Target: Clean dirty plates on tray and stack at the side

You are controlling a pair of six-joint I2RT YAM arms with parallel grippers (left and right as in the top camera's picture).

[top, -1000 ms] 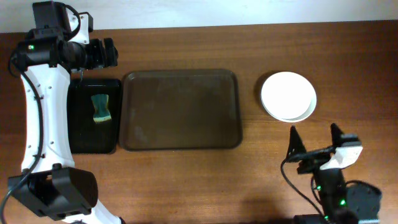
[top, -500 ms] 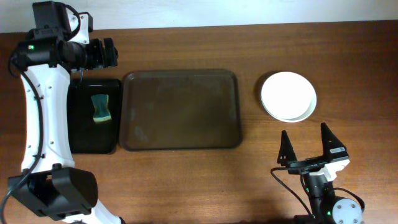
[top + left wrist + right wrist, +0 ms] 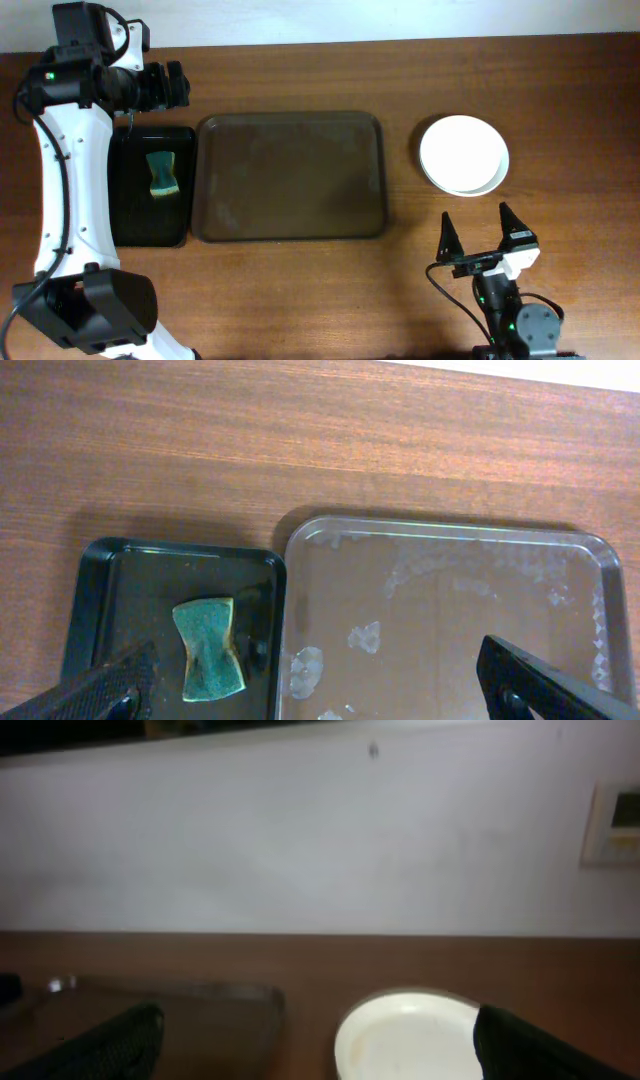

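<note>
The brown tray [image 3: 290, 176] lies mid-table with nothing on it; in the left wrist view the tray [image 3: 450, 610] shows wet patches. To its right, white plates [image 3: 463, 154] sit stacked on the bare wood. My right gripper [image 3: 476, 218] stands open near the front edge, just short of the plates and apart from them. In its own view the right gripper [image 3: 320, 1025] faces the plates [image 3: 405, 1038] with nothing between its fingers. My left gripper [image 3: 318, 665] hangs open high above the seam between the two trays, holding nothing.
A narrow black tray [image 3: 128, 200] lies against the brown tray's left side, with a green sponge [image 3: 162, 173] on it. The left arm's white links [image 3: 60, 180] run along the table's left edge. A pale wall [image 3: 320, 840] rises behind the table.
The right gripper has come down lower and shifted left, turning square to the plates. The left arm, the plates and the trays have not moved.
</note>
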